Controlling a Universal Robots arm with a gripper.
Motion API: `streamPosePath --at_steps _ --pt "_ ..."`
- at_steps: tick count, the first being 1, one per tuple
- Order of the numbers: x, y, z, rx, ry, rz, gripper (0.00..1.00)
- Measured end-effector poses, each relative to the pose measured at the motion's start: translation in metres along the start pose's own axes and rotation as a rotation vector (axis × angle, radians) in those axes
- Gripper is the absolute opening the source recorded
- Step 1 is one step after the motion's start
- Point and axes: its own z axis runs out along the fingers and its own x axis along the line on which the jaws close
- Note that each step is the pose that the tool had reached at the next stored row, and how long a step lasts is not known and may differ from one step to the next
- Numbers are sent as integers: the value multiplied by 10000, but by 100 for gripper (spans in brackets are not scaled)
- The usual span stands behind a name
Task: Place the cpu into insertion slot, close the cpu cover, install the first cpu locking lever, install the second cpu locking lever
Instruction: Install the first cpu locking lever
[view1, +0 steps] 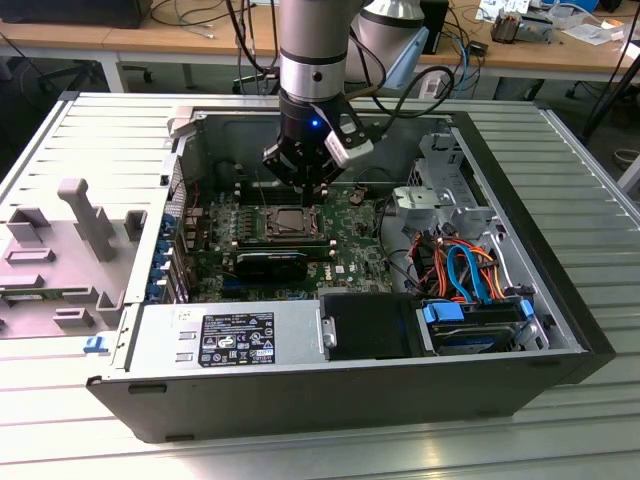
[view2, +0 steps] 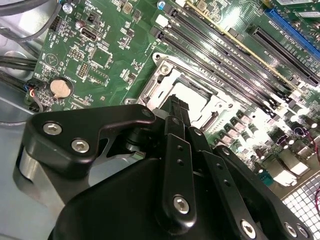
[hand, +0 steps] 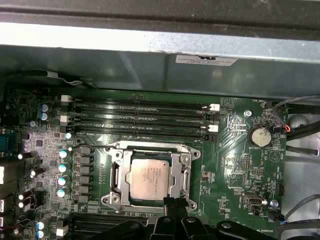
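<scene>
The cpu (hand: 149, 178) lies flat in the insertion slot (hand: 116, 176) on the green board, its dull silver top showing through the window of the cpu cover (hand: 181, 175), which lies down around it. In the second wrist view the cpu (view2: 192, 102) is partly hidden behind my black fingers (view2: 177, 150). My gripper (hand: 175, 204) hovers just past one edge of the socket, its fingers pressed together with nothing between them. In the exterior view the gripper (view1: 312, 185) hangs a little above the far side of the socket (view1: 290, 222). I cannot make out how the locking levers stand.
Long black memory slots (hand: 140, 120) run beside the socket. A coin battery (hand: 259, 135) sits on the board. The open computer case (view1: 560, 330) walls the board in; a power supply (view1: 230, 338), drive bay (view1: 475, 325) and coloured cables (view1: 460, 265) lie at the near side.
</scene>
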Motion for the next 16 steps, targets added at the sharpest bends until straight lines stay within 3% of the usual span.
streamPosePath --at_steps 16 --pt "0 0 0 -7 -21 -465 11"
